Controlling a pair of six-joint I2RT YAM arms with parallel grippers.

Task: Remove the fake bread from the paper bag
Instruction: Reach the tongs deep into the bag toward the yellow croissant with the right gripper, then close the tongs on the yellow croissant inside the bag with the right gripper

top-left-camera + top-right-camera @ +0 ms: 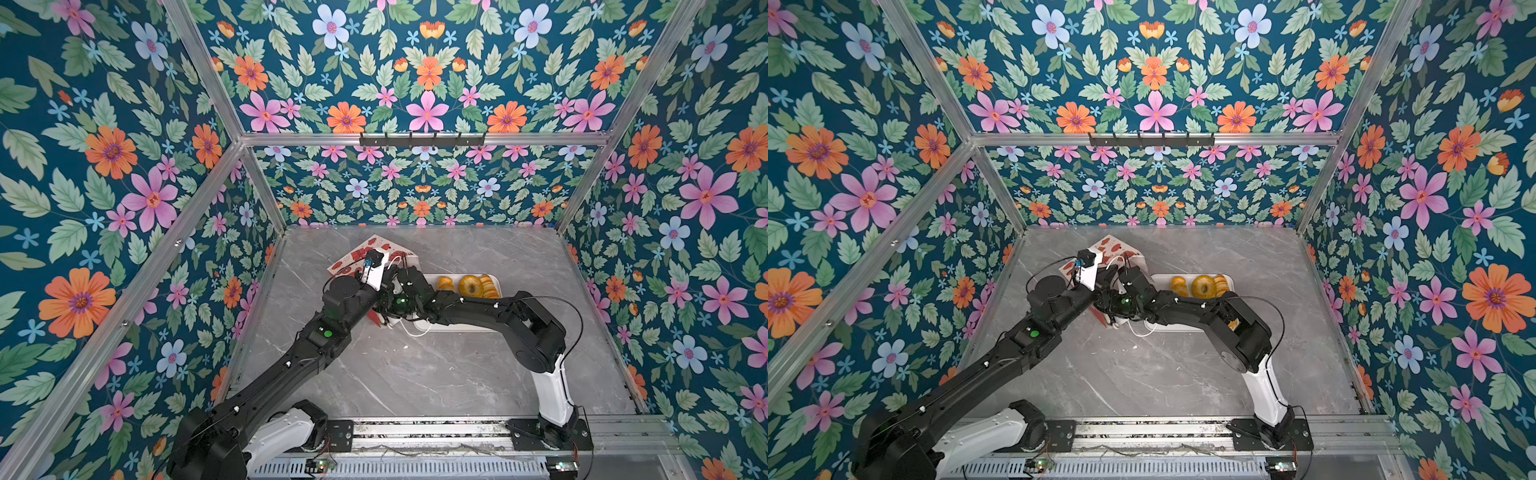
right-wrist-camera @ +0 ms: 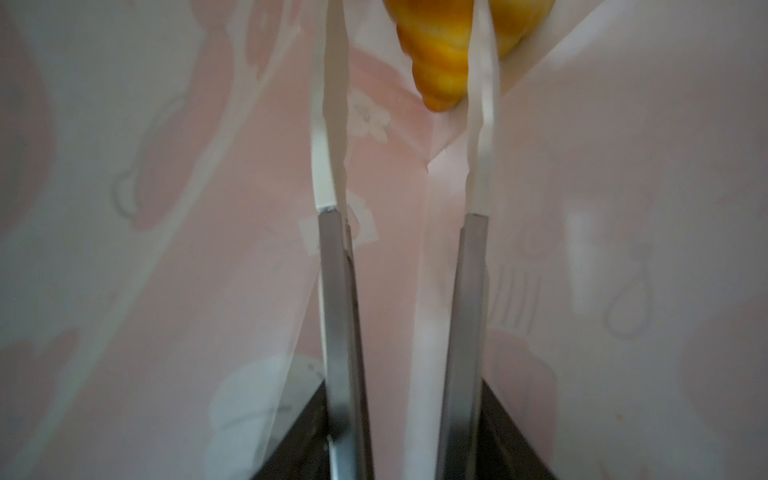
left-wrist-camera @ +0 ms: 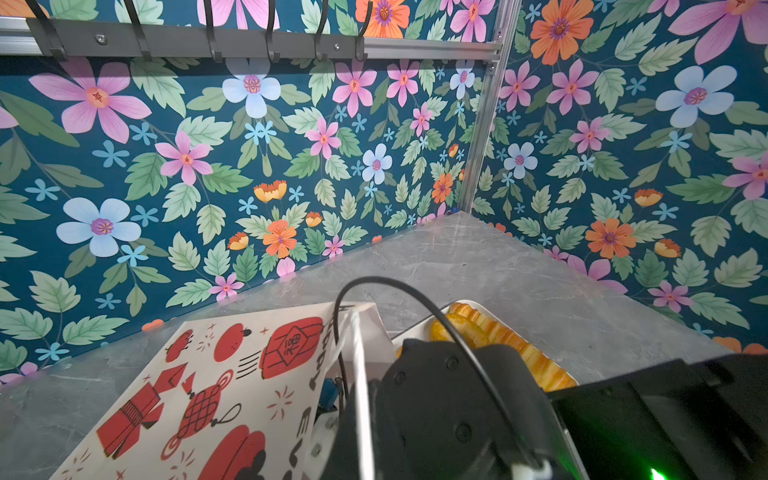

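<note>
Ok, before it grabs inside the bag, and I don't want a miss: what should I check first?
1. Croissant in paper bag, ahead of right gripper: ok.
2. Right gripper's jaws apart: ok.
3. Croissant centred between them: not ok, it sits toward one finger.
4. Left gripper holding bag: cannot tell, hidden.
5. Space on white tray beside ring donut: cannot tell, right arm covers it.

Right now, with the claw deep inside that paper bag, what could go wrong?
1. The croissant sits off-centre, partly behind one finger of the open right claw; closing may pinch only its tip and drop it.
2. The paper bag crowds the fingers; its walls could get caught or torn.
</note>
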